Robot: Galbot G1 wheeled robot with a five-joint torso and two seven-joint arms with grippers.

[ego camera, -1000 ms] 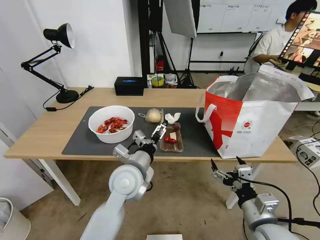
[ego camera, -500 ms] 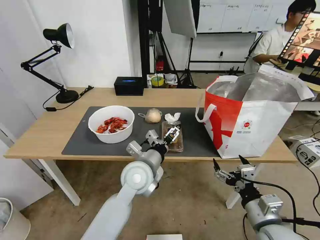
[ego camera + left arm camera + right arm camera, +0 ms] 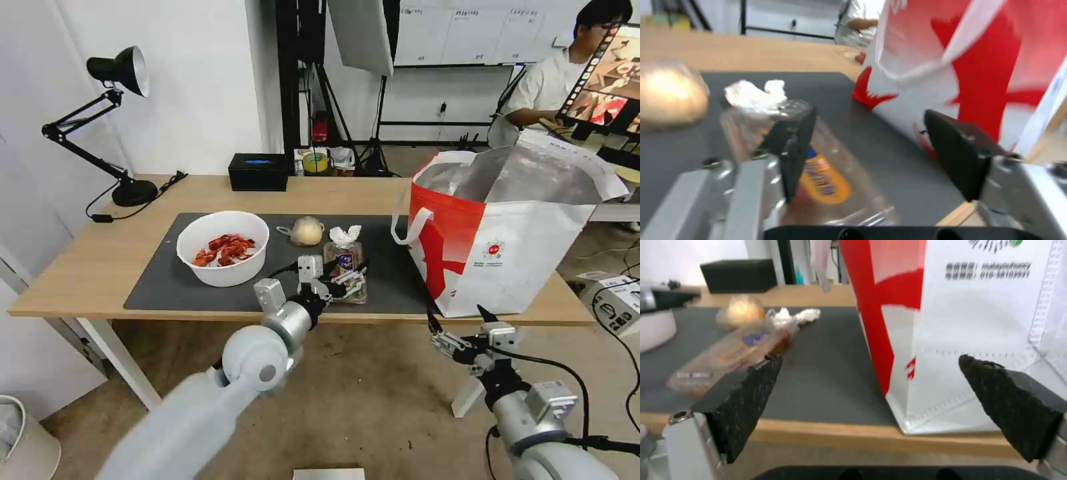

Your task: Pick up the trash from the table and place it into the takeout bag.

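Left gripper sits partly open at the near end of the clear tray, takeout bag off to its right. I'd straddle the tray's rim low before closing. Right gripper hangs open just in front of the table edge.

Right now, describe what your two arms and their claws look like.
Both arms are smooth silver-grey tubes with rounded joints. The left claw has silver metal links ending in black wedge-shaped fingers. The right claw has the same build, its black pads finely textured; a thin black cable loops from its wrist.
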